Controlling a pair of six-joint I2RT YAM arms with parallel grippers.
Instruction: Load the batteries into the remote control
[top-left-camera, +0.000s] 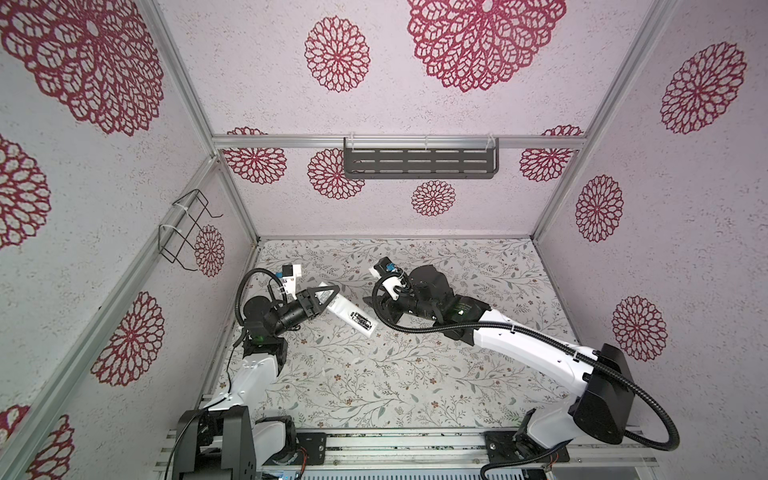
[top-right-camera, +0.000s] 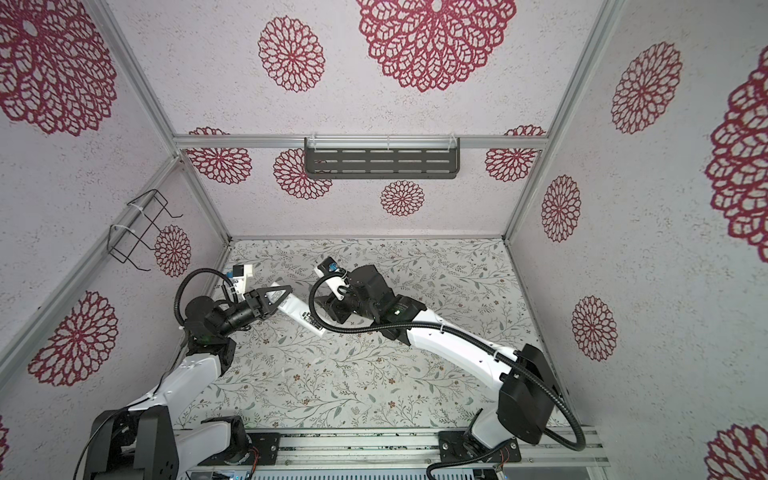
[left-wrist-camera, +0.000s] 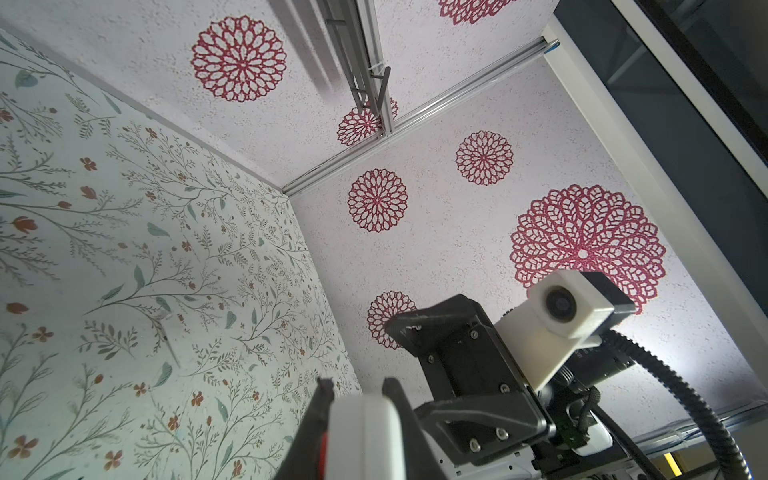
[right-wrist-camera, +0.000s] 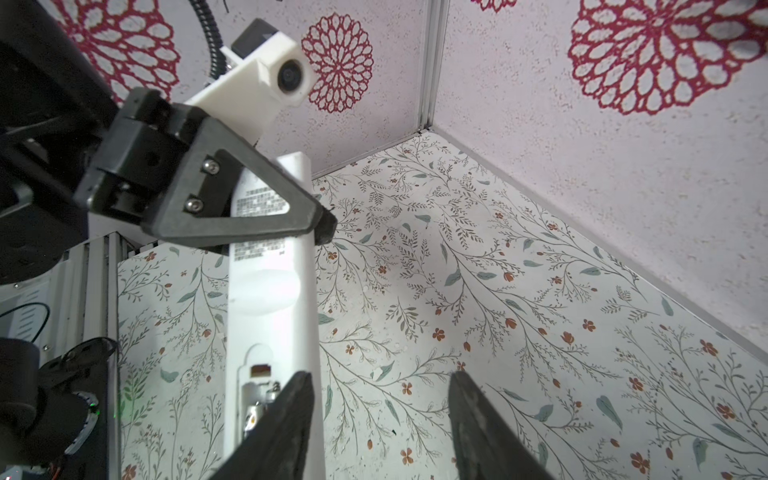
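Two sets: left fingers (right-wrist-camera: 249, 230) pinch remote control (right-wrist-camera: 270, 316), label print (right-wrist-camera: 259, 203) illegible; right fingers (right-wrist-camera: 282, 432) spread at recess (right-wrist-camera: 257, 386).

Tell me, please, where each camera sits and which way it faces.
Both top views: high in front, looking down on the table; both arms show.
Left wrist: on the left arm, facing along left fingers clamping the remote control, toward the right arm's camera.
Right wrist: on the right arm, facing past open right fingers to the battery recess and the left arm's camera.
Shared: wrist views face each other; both show the remote control.
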